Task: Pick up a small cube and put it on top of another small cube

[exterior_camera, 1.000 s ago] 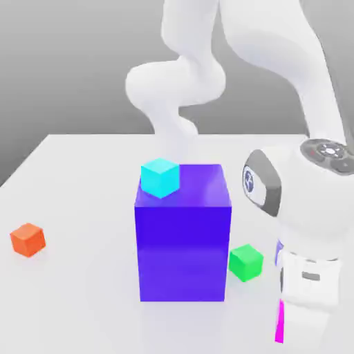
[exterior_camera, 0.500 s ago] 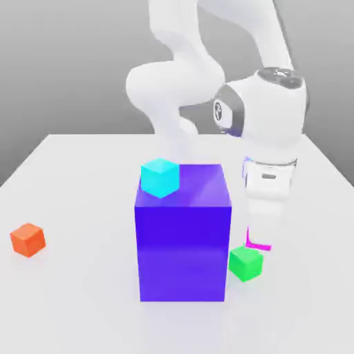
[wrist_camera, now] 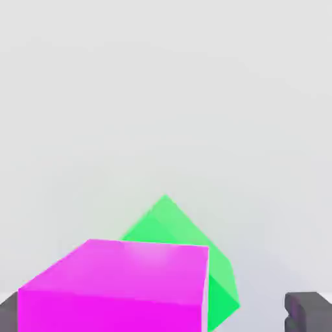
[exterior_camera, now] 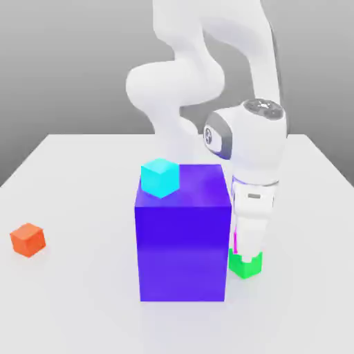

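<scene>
Gripper [exterior_camera: 247, 250]: jaws apart – not clamped on anything
Pink cube [wrist_camera: 117, 285]: between the fingers, over green cube [exterior_camera: 246, 264], corners skewed
Blue block [exterior_camera: 182, 231]: just beside green cube
Risk: pink cube likely to tip off – poor alignment, or finger drag on lift

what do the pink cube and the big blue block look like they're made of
Pink cube: flat, uniform magenta with no grain or texture, probably matte plastic, though a render leaves it open. Big blue block: glossier, with soft sheen bands on its front, like polished plastic.
</scene>
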You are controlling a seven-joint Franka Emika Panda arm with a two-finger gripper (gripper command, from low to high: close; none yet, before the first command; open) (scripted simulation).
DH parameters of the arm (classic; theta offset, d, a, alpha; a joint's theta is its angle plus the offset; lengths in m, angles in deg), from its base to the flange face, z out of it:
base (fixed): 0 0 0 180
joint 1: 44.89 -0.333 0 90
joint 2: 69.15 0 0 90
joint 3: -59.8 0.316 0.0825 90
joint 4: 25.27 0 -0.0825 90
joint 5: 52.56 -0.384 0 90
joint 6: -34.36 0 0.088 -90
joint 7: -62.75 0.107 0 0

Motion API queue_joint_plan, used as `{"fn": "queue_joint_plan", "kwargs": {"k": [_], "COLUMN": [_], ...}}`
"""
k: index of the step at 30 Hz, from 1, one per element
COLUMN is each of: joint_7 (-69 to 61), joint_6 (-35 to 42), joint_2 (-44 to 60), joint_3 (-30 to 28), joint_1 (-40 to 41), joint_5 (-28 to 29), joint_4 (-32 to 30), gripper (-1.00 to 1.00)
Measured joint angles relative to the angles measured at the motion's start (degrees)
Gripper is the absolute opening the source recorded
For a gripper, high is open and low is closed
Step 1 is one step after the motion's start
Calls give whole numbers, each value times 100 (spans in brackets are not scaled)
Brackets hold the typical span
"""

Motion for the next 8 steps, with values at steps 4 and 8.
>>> {"fn": "queue_joint_plan", "kwargs": {"k": [4, 8], "joint_7": [-18, 12], "joint_6": [536, 1292], "joint_2": [-567, -1364], "joint_3": [6, 11], "joint_1": [-15, 7], "joint_5": [-23, 20], "joint_4": [-25, -66], "gripper": [100, 100]}}
